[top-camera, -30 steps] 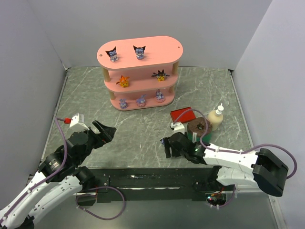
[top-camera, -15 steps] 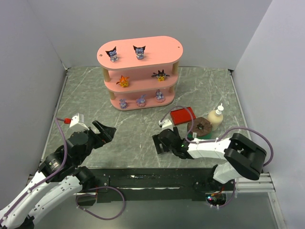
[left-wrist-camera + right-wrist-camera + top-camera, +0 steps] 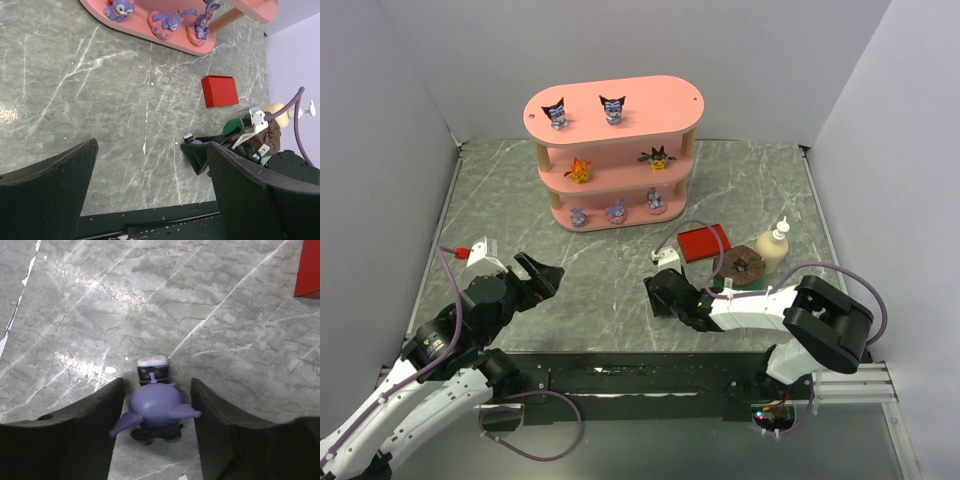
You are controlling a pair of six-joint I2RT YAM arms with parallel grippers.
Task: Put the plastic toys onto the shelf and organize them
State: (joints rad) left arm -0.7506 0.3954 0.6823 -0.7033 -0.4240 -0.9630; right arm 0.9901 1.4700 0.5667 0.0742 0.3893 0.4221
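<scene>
Straddling the toy (image 3: 152, 407) lying on the desk (image 3: 225, 315), the right end effector (image 3: 157, 385) is half-narrowed, ears across its gap; grip unclear. Left end effector (image 3: 152, 146), wide, sits farther.

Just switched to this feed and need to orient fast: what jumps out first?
The pink shelf at the far centre stands out, seven toys on its three tiers. Nearer, the right fingers sit low over the table either side of an eighth toy, purplish, not yet clamped on it. The left fingers hang wide open at the near left.
</scene>
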